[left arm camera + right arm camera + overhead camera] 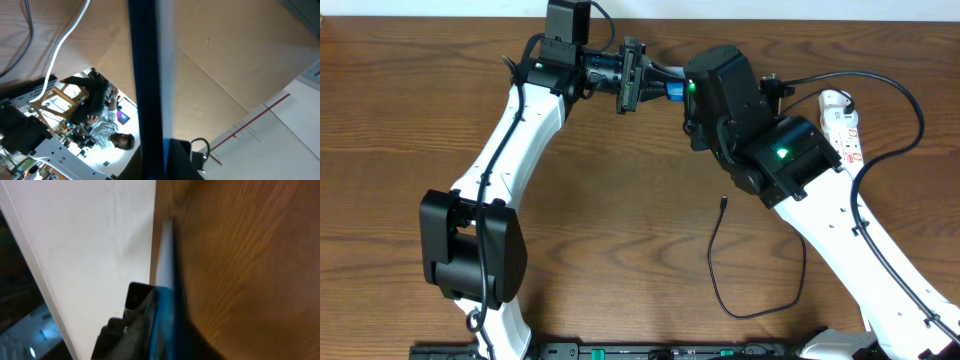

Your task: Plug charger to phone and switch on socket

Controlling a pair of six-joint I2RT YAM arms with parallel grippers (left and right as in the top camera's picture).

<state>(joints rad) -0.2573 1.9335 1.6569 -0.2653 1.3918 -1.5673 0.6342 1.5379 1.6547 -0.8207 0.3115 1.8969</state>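
Note:
The phone (673, 92) is held off the table at the far middle, edge-on, with a strip of blue screen showing. My left gripper (638, 80) is shut on it from the left and my right gripper (680, 92) is opening at the right. In the left wrist view the phone (147, 75) is a dark vertical band running into the jaws (160, 167). In the right wrist view its blue edge (167, 265) sits between the fingers (160, 330). The charger cable (715, 280) lies looped on the table, its connector tip (720, 203) free. The white socket (842, 125) lies at the far right.
A black plug (775, 85) sits near the socket's left end, with a black cable arcing right of it. The right arm covers part of the socket. The wooden table (620, 220) ends at a pale wall along the far edge. A white cord (65, 40) shows in the left wrist view.

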